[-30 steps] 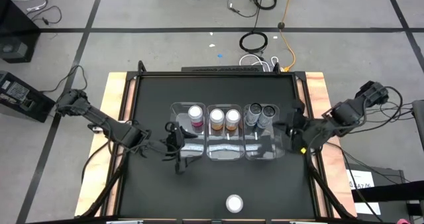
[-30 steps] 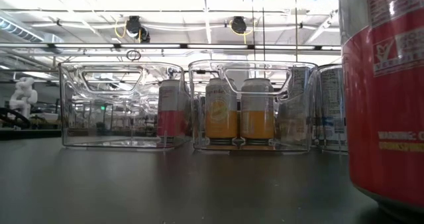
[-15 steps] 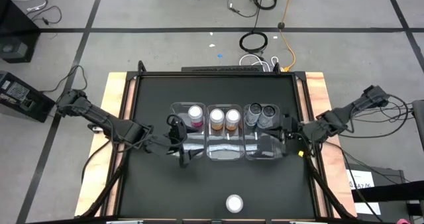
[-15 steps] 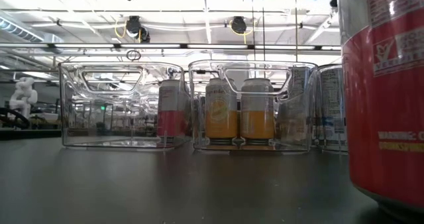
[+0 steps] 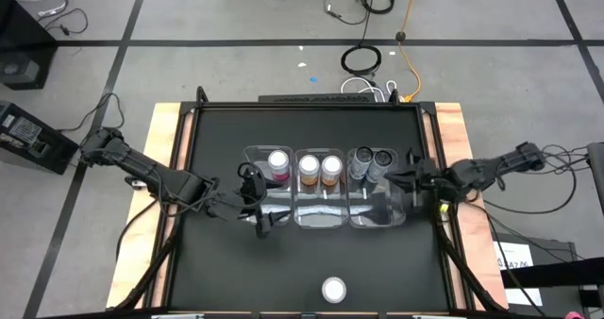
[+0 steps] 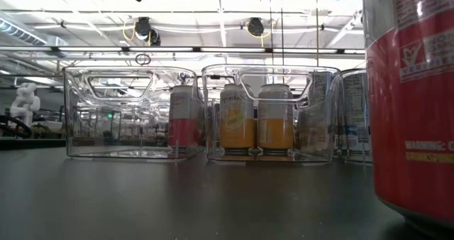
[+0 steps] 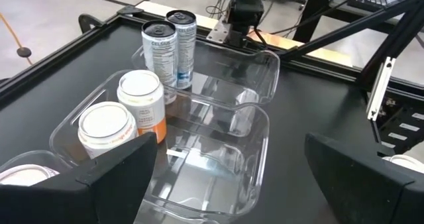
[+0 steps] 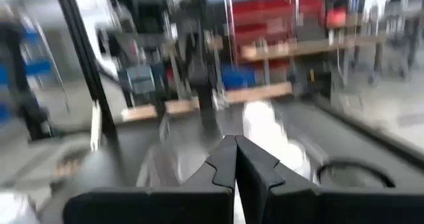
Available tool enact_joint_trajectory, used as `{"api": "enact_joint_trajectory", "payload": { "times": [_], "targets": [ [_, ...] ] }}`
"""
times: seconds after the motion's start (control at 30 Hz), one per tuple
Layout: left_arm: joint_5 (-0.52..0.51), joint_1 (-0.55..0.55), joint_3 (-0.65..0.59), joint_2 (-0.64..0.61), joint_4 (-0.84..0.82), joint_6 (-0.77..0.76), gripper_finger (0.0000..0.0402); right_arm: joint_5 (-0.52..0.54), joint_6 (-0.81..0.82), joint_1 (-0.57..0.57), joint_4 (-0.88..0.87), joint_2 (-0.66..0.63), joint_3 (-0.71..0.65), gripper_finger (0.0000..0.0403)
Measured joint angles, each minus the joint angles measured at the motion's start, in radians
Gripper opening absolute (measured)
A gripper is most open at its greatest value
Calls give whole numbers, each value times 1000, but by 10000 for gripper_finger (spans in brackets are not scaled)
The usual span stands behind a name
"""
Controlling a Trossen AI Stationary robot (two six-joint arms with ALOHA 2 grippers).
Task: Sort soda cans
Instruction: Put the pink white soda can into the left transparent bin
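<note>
Three clear bins stand side by side mid-table. In the high view the left bin holds one pink can (image 5: pixel 279 163), the middle bin two orange cans (image 5: pixel 320 169), and the right bin two dark cans (image 5: pixel 371 160), all upright on their bases. A sixth can (image 5: pixel 334 289) stands alone by the near edge and fills the low view's right side as a red can (image 6: pixel 411 105). My left gripper (image 5: pixel 259 212) is open over the left bin's near left corner, its fingers wide apart in the left wrist view (image 7: pixel 232 184). My right gripper (image 5: pixel 400 179) is shut (image 8: pixel 235 159) at the right bin's right wall.
The left bin (image 5: pixel 269 215) has bare floor in front of its pink can, as do the middle bin (image 5: pixel 319 215) and right bin (image 5: pixel 376 213) nearer me. Black tabletop (image 5: pixel 217 272) lies open around the lone can. The table's wooden rim (image 5: pixel 467 149) borders both sides.
My right arm has lowered and turned its gripper at the right bin's right wall. My left gripper has hardly moved over the left bin's near corner. No can has moved.
</note>
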Motion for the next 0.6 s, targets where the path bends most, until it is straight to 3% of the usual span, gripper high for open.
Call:
{"api": "enact_joint_trajectory", "payload": {
  "times": [0.1,0.27,0.5,0.6],
  "targets": [
    [0,0,0,0,0,0,389,-10,-46,-11,109,-78,-79,0],
    [-1,0,0,0,0,-26,389,-79,-45,-43,108,-144,-145,0],
    [-4,0,0,0,2,-53,389,-94,-100,-120,101,-188,-154,0],
    [-7,0,0,0,2,-53,389,-175,-99,-162,88,-188,-154,0]
  ]
}}
